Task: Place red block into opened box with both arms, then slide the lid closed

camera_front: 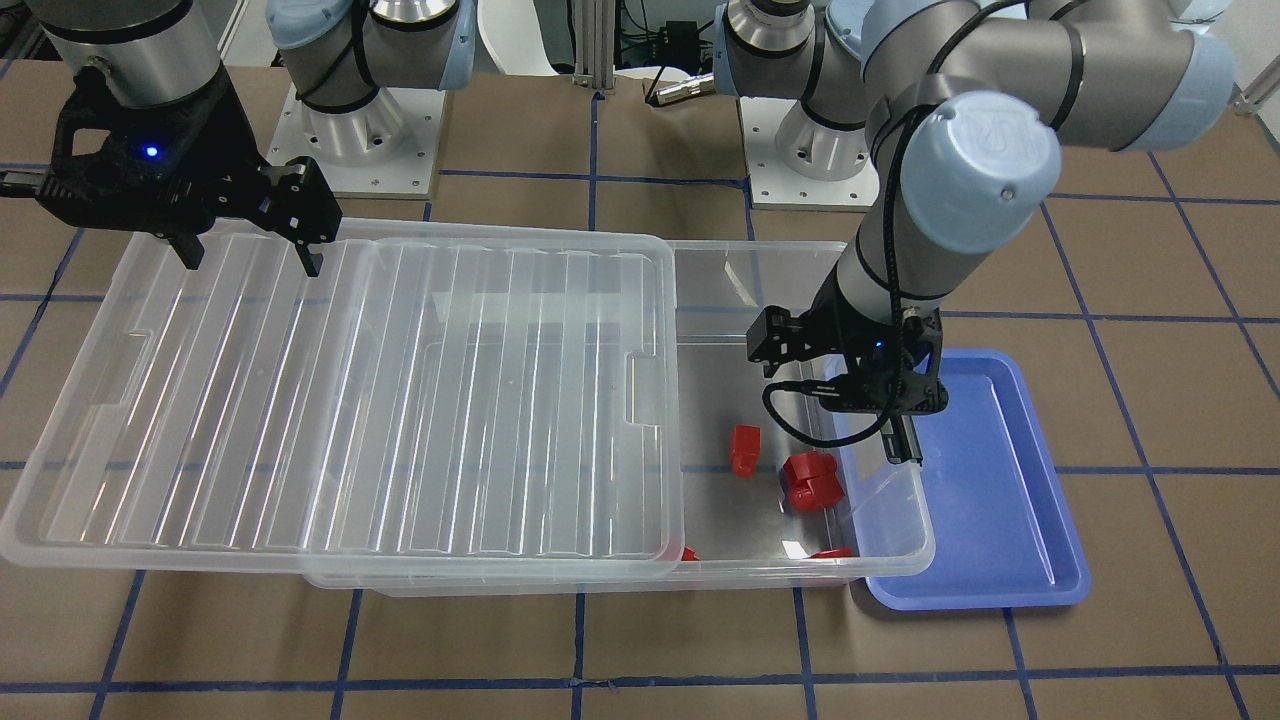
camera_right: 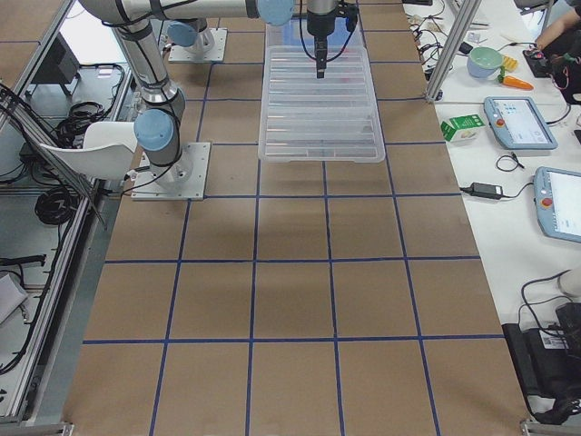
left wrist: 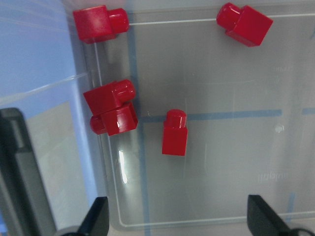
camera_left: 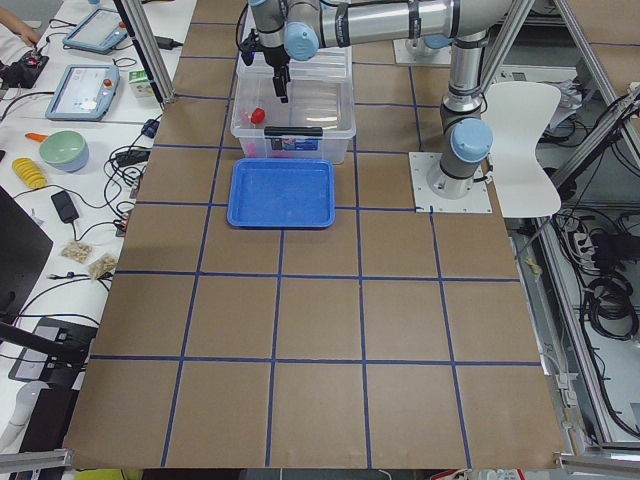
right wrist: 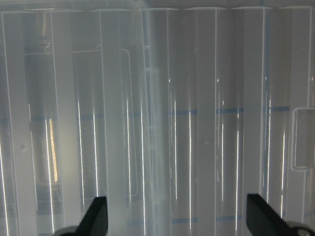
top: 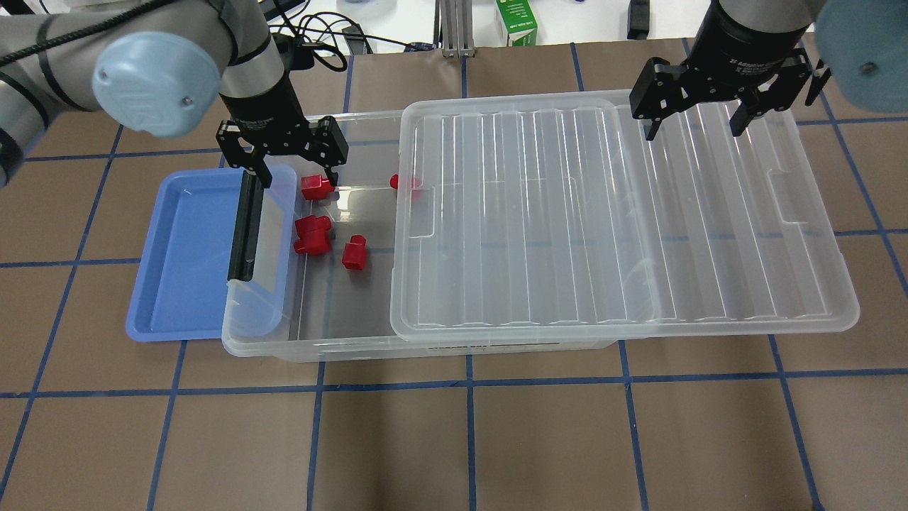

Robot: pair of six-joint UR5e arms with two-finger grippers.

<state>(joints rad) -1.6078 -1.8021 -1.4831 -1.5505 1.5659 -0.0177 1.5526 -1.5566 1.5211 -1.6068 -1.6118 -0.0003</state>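
Note:
The clear box lies across the table with its lid slid partway off toward my right, leaving the left end uncovered. On the floor of that end a small red block lies beside a chunkier double red block, and two more red blocks lie near the far wall. My left gripper hangs open and empty over them, near the black bar. In the left wrist view the small red block lies ahead of the open fingertips. My right gripper is open above the lid.
A shallow blue tray sits at the box's left end, and the box's end overlaps it. Both arm bases stand behind the box. A green carton and cables lie beyond the table's far edge.

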